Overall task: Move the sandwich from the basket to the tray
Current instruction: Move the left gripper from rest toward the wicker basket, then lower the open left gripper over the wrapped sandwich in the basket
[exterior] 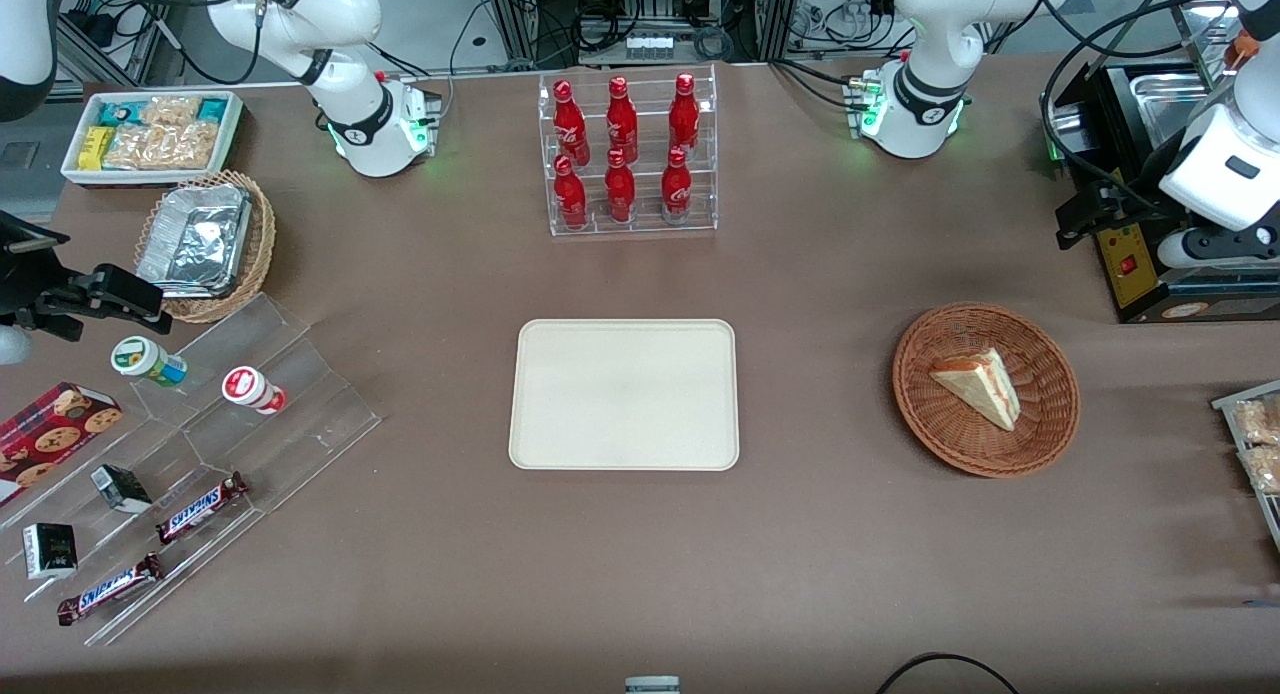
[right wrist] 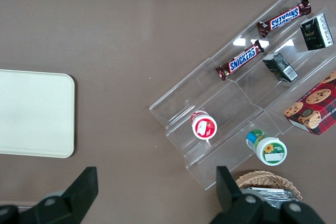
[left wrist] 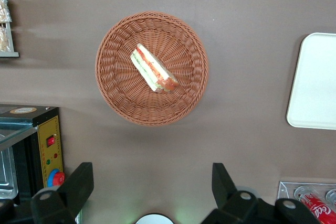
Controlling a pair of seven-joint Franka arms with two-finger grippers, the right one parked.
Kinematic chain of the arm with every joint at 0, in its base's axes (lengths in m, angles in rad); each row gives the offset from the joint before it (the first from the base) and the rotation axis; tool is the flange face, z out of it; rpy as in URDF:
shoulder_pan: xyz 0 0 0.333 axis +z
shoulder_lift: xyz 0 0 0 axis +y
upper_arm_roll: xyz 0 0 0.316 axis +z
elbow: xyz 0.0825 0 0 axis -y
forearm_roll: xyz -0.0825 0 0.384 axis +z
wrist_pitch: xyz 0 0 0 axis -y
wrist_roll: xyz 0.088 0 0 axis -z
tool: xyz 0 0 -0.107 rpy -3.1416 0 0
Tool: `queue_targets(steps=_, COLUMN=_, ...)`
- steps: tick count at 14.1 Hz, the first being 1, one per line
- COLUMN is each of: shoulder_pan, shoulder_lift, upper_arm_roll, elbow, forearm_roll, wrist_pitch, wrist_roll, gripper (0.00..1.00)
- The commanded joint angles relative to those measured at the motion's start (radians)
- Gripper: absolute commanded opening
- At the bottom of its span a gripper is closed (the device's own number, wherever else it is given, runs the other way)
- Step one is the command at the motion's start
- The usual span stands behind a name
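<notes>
Left arm raised above the working arm's end of the tabletop (exterior: 820,534), wrist pointing straight down; its gripper (left wrist: 152,187) hangs high over bare brown surface just beside the basket (left wrist: 113,85), touching nothing. Jaws spread wide apart, empty; both dark fingers (left wrist: 79,184) visible in the wrist view with a broad gap between them. Basket: round reddish-brown wicker bowl, sitting flat, well apart from the tray (exterior: 545,444). Inside it, one sandwich (left wrist: 153,69), a triangular wedge lying near the basket's middle, pale bread with red-orange and green filling along the exposed edge; in the front view the sandwich (exterior: 978,384) rests on the weave with its filling edge away from the front camera. Tray: cream rectangle with rounded corners, mid-tabletop, nothing on it. Farther from the front camera than the tray, a clear acrylic rack (exterior: 632,222) holds six red cola bottles (exterior: 620,124) upright in two rows. Black appliance (exterior: 1140,274) with a yellow control panel stands near the basket, farther from the front camera.
</notes>
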Motion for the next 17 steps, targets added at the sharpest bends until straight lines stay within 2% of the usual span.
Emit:
queue_targets(steps=1, shoulder_pan=0.012, shoulder_lift=0.037, upper_arm_roll=0.003, elbow=-0.022, forearm_roll=0.021, wrist_pitch=0.026, wrist_roll=-0.022, gripper=1.0)
queue_targets(steps=4, shoulder_pan=0.019, shoulder_lift=0.083, upper_arm_roll=0.044, elbow=-0.03, forearm_roll=0.021, wrist_pitch=0.063, wrist_roll=-0.048, gripper=1.0)
queue_targets(steps=7, shoulder_pan=0.021, shoulder_lift=0.18, upper_arm_roll=0.046, elbow=-0.044, forearm_roll=0.027, wrist_pitch=0.115, wrist_roll=-0.056, gripper=1.0)
queue_targets(steps=11, shoulder_pan=0.041, shoulder_lift=0.267, upper_arm_roll=0.046, elbow=-0.116, forearm_roll=0.025, wrist_pitch=0.254, wrist_roll=-0.194, gripper=1.0)
queue_targets(steps=14, shoulder_pan=0.035, shoulder_lift=0.324, upper_arm_roll=0.045, elbow=-0.173, forearm_roll=0.002, wrist_pitch=0.412, wrist_roll=-0.465, gripper=1.0)
queue_targets(steps=17, shoulder_pan=0.026, shoulder_lift=0.387, upper_arm_roll=0.043, elbow=-0.193, forearm_roll=-0.001, wrist_pitch=0.487, wrist_roll=-0.573, gripper=1.0)
